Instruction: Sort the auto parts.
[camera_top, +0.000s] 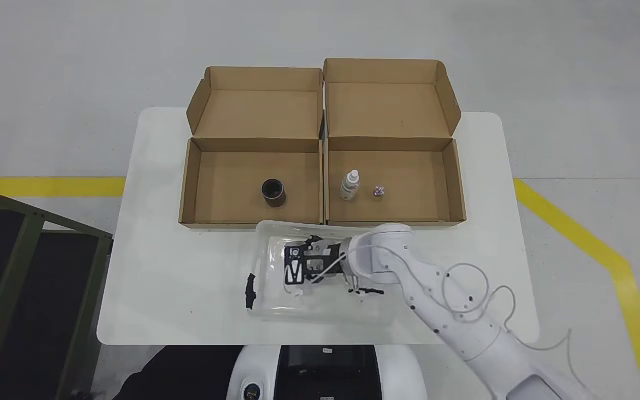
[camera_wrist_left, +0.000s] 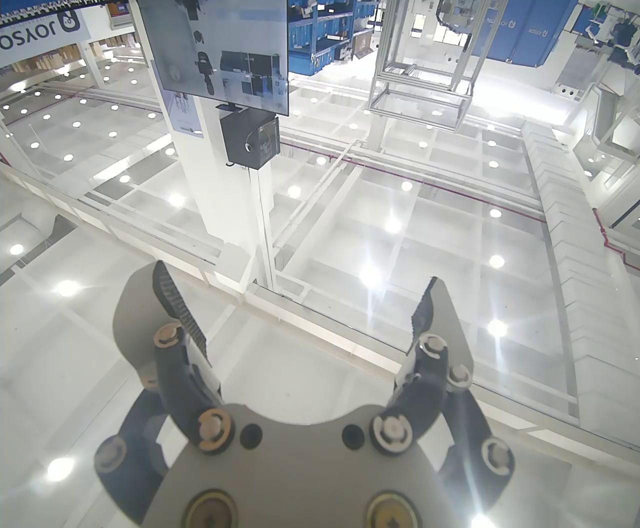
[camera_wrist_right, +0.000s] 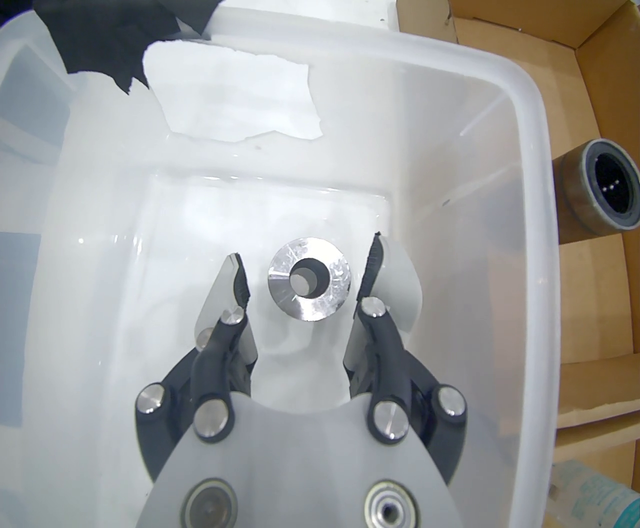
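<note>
Right wrist view is showing me the right gripper hanging inside the clear plastic bin, its fingers standing spread apart. I am seeing the silver metal ring lying on the bin floor between the two fingertips, with a narrow gap on either side. Beyond the bin wall, a dark cylinder is sitting in a cardboard box. The left gripper is pointing up at the ceiling, its fingers wide apart and holding nothing.

ring: shiny scratched metal | bin: translucent plastic | box: matt cardboard
</note>
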